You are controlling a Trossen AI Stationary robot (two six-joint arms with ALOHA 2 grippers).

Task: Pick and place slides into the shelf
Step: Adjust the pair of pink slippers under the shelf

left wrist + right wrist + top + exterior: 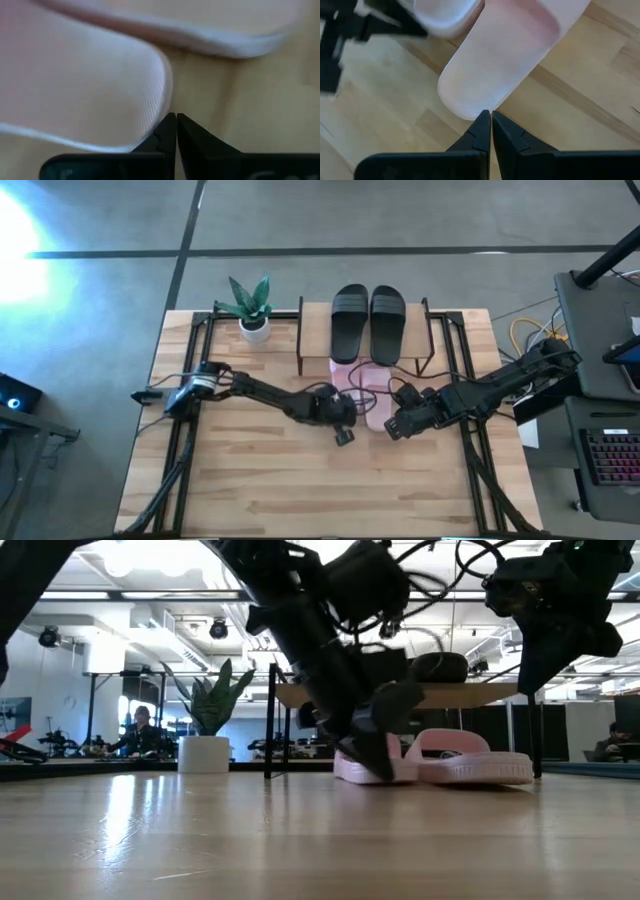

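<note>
From above, the black slides (367,320) sit on the shelf (315,363), the pink slides (364,385) half under it on the tabletop (250,470). Both wrist views show the left tool (173,118) and right tool (487,116) pinched closed, empty, at the heels; uneven pushing could skew a slide against the legs.

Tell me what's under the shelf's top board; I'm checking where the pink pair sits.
Under the shelf lie the pink slides' front ends; its board, carrying the black slides, covers them. Their heels stick out toward both grippers.
</note>
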